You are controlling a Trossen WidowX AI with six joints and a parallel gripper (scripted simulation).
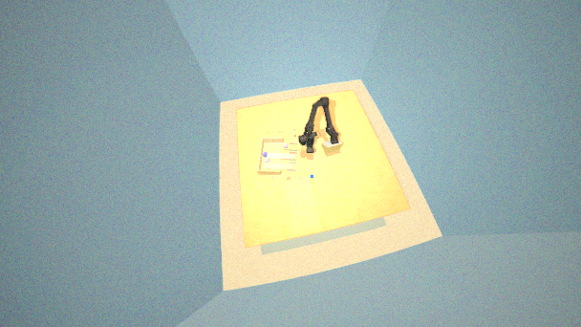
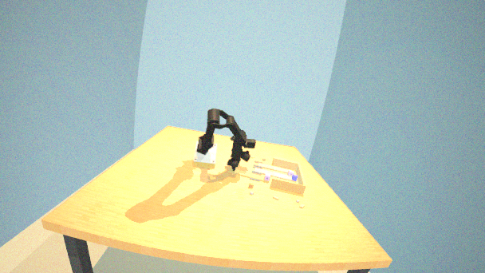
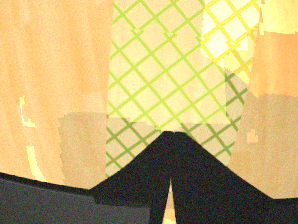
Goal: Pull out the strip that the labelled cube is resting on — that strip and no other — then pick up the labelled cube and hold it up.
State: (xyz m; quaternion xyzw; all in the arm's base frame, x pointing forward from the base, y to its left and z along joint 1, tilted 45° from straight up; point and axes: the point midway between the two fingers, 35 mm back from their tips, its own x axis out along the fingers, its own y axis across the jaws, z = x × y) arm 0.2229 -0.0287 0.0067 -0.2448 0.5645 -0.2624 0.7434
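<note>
In the wrist view my gripper (image 3: 172, 141) is shut, its fingertips pinching the near end of a pale strip with a green cross-hatch pattern (image 3: 166, 63) that lies flat on the table and runs away from me. In the top and exterior views the gripper (image 1: 310, 151) (image 2: 233, 167) is down at the table between the robot base and the shallow wooden tray (image 1: 262, 155) (image 2: 287, 187). Pale strips lie across the tray with small purple cubes (image 1: 265, 154) (image 2: 294, 177) on them. The views are too small to tell which cube carries the label.
The white robot base (image 1: 333, 145) (image 2: 206, 155) stands just behind the gripper. A small blue cube (image 1: 312, 176) and a few tiny loose blocks (image 2: 250, 186) (image 2: 301, 206) lie on the table in front of the tray.
</note>
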